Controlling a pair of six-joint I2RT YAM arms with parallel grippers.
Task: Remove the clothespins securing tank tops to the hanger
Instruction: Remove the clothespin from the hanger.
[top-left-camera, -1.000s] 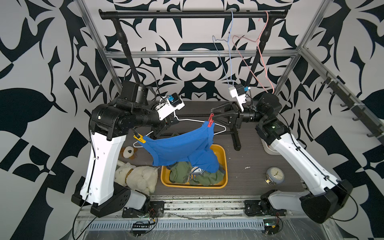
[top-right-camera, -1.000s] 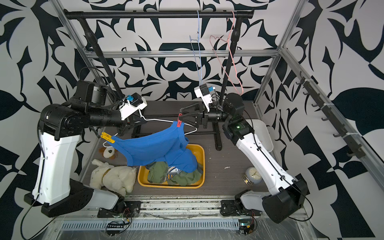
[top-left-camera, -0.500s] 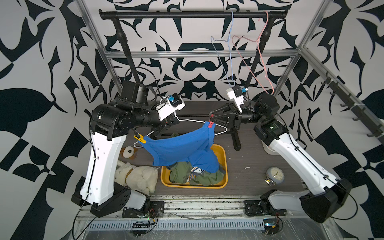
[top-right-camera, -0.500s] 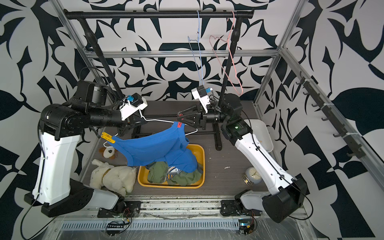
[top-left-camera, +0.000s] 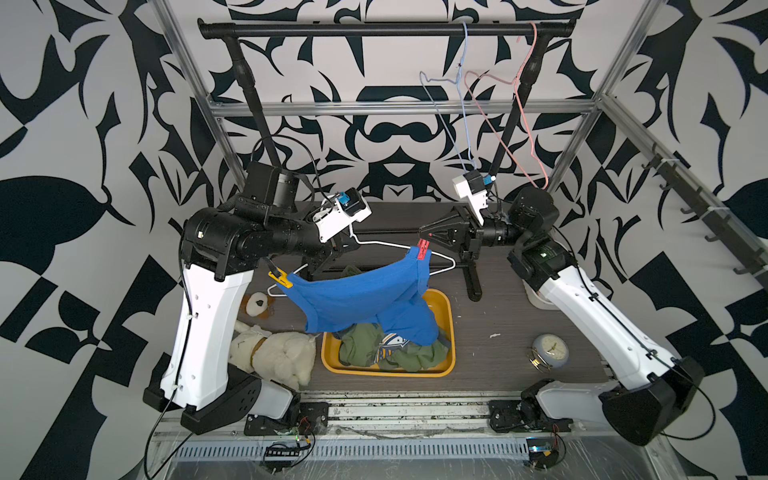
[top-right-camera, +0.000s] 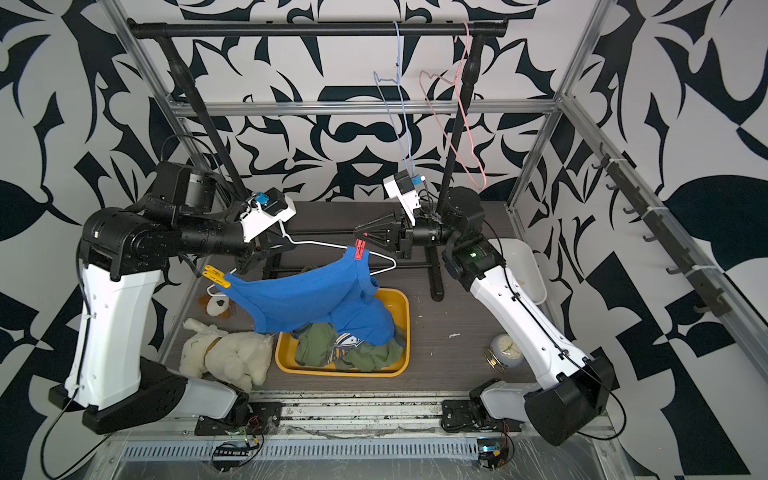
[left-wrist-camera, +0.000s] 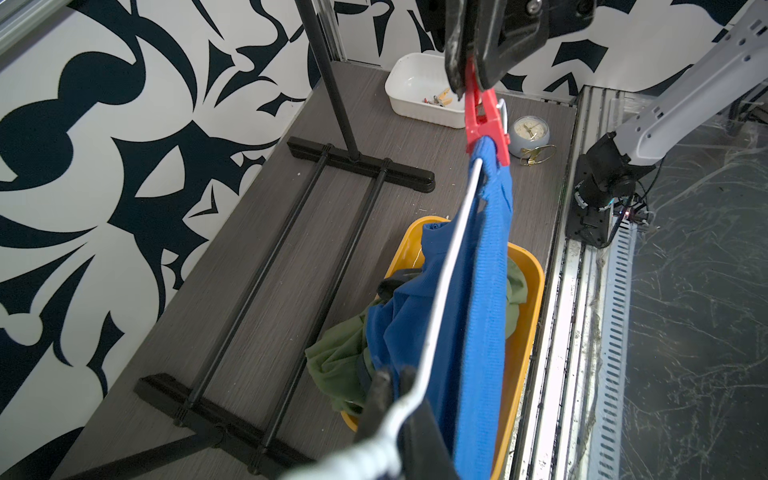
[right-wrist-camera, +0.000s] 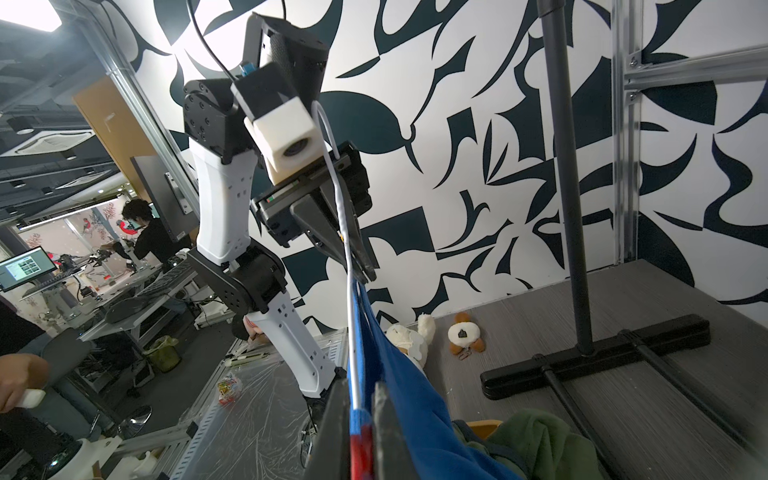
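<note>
At the far left the yellow clothespin (top-left-camera: 279, 277) clamps one shoulder of the blue tank top (top-left-camera: 357, 295) to the white wire hanger (left-wrist-camera: 448, 274), and we leave it alone for now. Next to it the left gripper (right-wrist-camera: 354, 266) is pinched on the hanger's wire below the hook. It holds the hanger in the air above the yellow tub (top-left-camera: 386, 371), where the olive tank tops (top-left-camera: 361, 345) lie crumpled. That grip is our anchor, so we want it firm and unmoving. Further right, the red clothespin (left-wrist-camera: 484, 124) bites the other shoulder strap together with the wire, and the right gripper (left-wrist-camera: 471, 83) is pressed together on the peg's tail end. In our judgement, the squeeze must land behind the spring, so we should see the mouth part before pulling. Then we draw the peg off along its own length, away from the wire. A sideways tug could twist the hanger in the left grip or drag the strap with it. Once freed, the blue top will likely sag towards the tub. The peg belongs in the white tray (left-wrist-camera: 415, 111) at the far right, beside the others.
</note>
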